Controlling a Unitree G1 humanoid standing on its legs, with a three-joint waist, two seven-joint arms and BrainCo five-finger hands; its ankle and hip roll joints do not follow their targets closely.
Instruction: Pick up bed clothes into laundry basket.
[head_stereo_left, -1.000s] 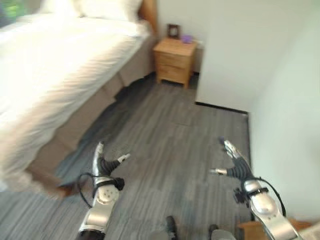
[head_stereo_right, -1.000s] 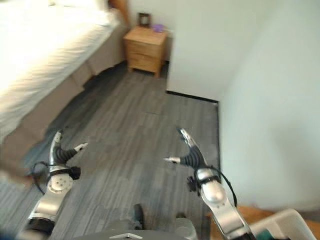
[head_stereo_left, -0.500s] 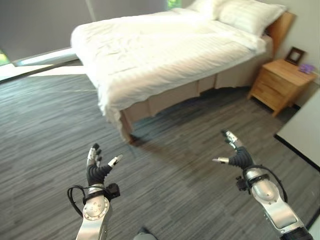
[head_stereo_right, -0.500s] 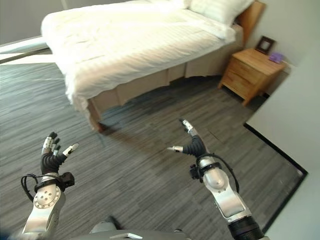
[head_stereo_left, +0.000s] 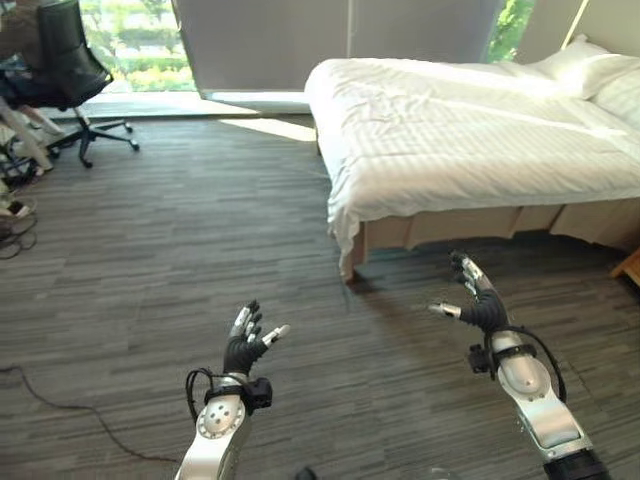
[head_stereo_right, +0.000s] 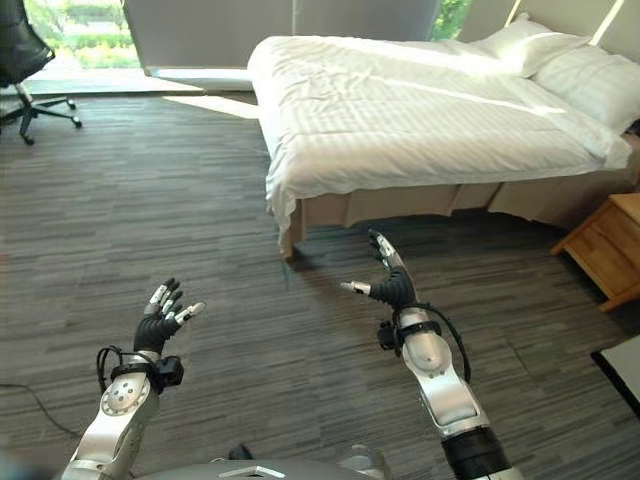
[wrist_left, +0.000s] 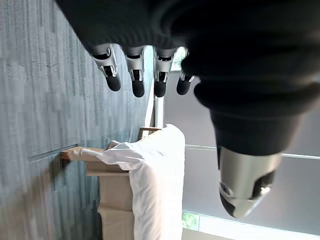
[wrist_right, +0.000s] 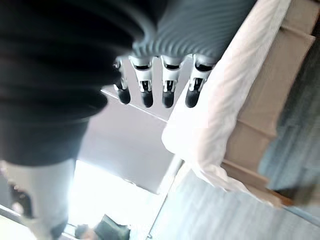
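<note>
Risk first: both hands are empty and well short of the white striped bed linen on the low bed, which lies ahead of the right hand and further off, across to the right, from the left hand. No laundry basket is in sight, so a grab made now would leave the cloth with nowhere to go. The drooping sheet corner at the foot of the bed is the nearest bit of cloth, just beyond the right hand; pulling only that would likely drag the whole cover and snag on the beige bed base. Loose fabric could also slip from straight fingers if the grip is shallow.

Left hand: fingers spread and relaxed, thumb out, holding nothing, above bare floor. Right hand: fingers straight, thumb apart, also holding nothing, raised toward the bed.

Surface is dark grey wood-grain plank flooring, flat, under both hands. Two white pillows sit at the far end of the bed, well beyond the right hand. A light wooden nightstand stands off to the right of the right hand. A black swivel office chair is far ahead and left of the left hand, by bright windows with grey roller blinds.
</note>
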